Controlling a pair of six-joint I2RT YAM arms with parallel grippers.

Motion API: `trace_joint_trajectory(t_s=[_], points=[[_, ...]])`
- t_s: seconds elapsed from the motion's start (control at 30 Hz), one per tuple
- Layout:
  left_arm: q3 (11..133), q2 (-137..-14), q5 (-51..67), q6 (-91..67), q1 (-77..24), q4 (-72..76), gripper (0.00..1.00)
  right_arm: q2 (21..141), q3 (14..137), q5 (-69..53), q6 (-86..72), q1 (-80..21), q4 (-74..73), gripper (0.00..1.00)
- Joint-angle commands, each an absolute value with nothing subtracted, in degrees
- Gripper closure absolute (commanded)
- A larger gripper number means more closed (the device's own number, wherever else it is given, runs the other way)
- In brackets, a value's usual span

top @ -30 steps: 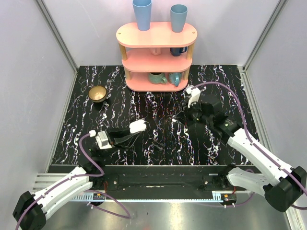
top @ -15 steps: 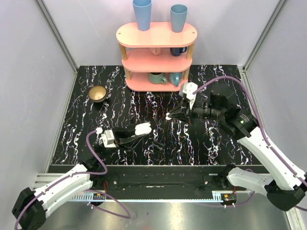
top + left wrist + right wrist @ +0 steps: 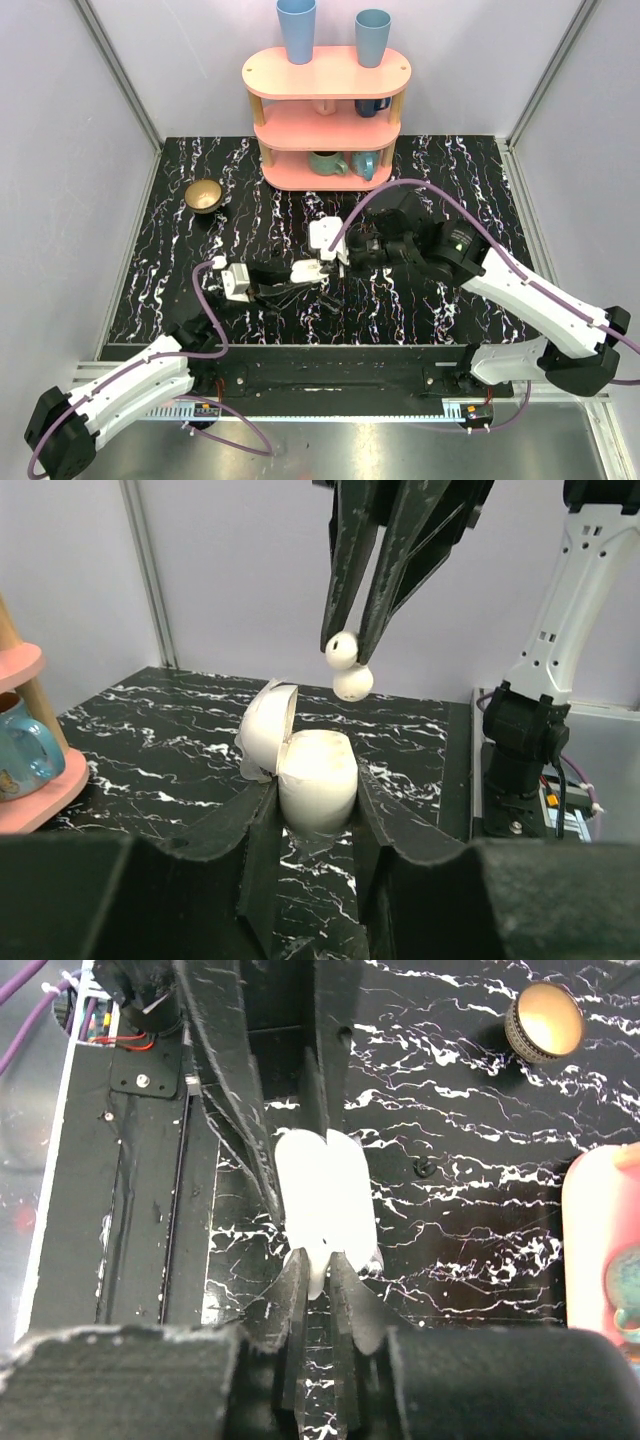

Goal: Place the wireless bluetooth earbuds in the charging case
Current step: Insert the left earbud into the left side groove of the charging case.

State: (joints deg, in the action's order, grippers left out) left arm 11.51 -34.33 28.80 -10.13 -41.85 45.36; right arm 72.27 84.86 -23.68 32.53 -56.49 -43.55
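Charging case (image 3: pixel 317 780), small smooth white oval plastic, is clamped between the black fingers of the left gripper (image 3: pixel 316 805). It is held over the middle of the black marble worktop (image 3: pixel 160 262), nearer the near edge; cannot tell whether it touches the surface. Its lid (image 3: pixel 264 730) is hinged open and tilts back toward the far side.

Right gripper (image 3: pixel 346 652) comes down from above with its jaws nearly together, pinched on one tiny glossy white earbud (image 3: pixel 352 683). The earbud hangs just above the open case and is not touching it. In the right wrist view the earbud (image 3: pixel 315 1276) sits between the fingertips with the case (image 3: pixel 326 1195) right beyond them.

Pink three-tier shelf (image 3: pixel 325 112) stands at the far edge with two blue cups (image 3: pixel 296 28) on top and mugs on the lower tiers. Small brown bowl (image 3: pixel 204 195) sits toward the far left corner, well apart from both grippers.
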Motion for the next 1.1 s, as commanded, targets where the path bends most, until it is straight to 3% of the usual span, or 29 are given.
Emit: trace_joint_trajectory(t_s=[0.0, 1.07], points=[[14.9, -35.5, 32.6, -8.8, -42.1, 44.0, 1.0, 73.0, 88.4, -19.3, 38.7, -59.6, -46.1, 1.0], [17.9, -36.6, 37.3, -6.8, -42.0, 38.2, 1.0, 78.2, 87.0, -15.0, 46.1, -66.6, -46.1, 1.0]])
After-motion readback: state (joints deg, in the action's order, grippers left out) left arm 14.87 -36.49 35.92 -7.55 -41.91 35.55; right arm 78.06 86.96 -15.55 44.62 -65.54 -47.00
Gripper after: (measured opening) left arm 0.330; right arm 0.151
